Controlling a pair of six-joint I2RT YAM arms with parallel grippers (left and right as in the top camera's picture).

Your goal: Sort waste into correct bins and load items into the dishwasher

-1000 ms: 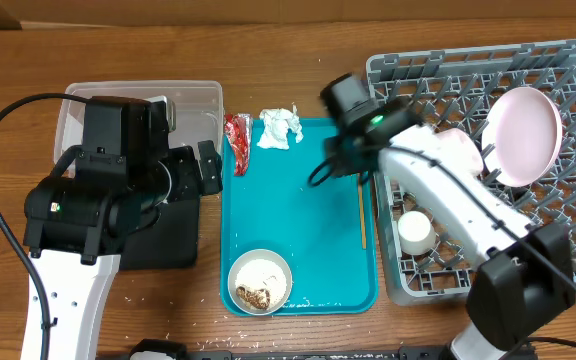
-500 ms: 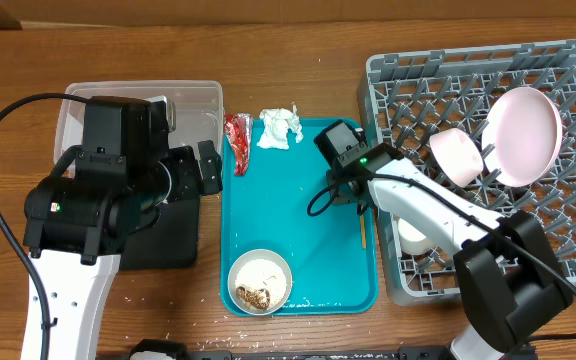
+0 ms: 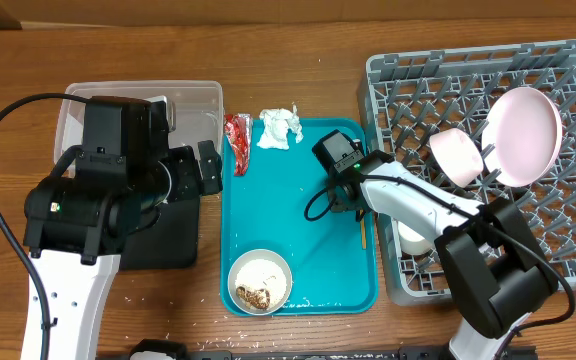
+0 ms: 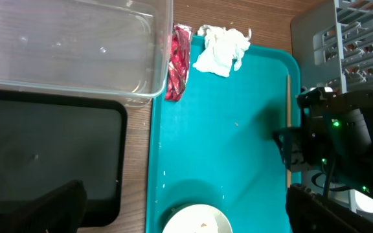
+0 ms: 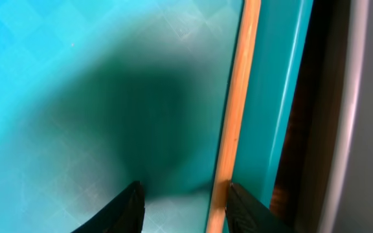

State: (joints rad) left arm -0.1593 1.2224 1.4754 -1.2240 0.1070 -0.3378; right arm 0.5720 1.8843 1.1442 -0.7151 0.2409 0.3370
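Observation:
My right gripper (image 3: 353, 197) is open and low over the teal tray's right side. In the right wrist view a thin wooden chopstick (image 5: 235, 116) lies between its fingers (image 5: 186, 210), close to the right finger; it also shows in the overhead view (image 3: 362, 228). My left gripper (image 3: 207, 167) is open and empty above the black tray (image 3: 168, 240) and the clear tub (image 3: 193, 100). The red wrapper (image 3: 237, 140) and the white napkin (image 3: 279, 127) lie at the teal tray's far edge. The white bowl (image 3: 260, 282) holds food scraps. The pink plate (image 3: 523, 125), pink bowl (image 3: 455, 155) and white cup (image 3: 414, 233) sit in the grey dish rack (image 3: 568, 250).
The teal serving tray (image 3: 298, 200) lies between the bins and the rack. Its raised right rim (image 5: 290, 97) and the rack wall (image 5: 361, 116) are right beside the chopstick. Loose rice grains (image 3: 138, 322) lie on the teal tray. The left wrist view shows the right arm (image 4: 342, 136).
My right gripper has come down onto the teal tray, settling over the chopstick. The left arm has not moved.

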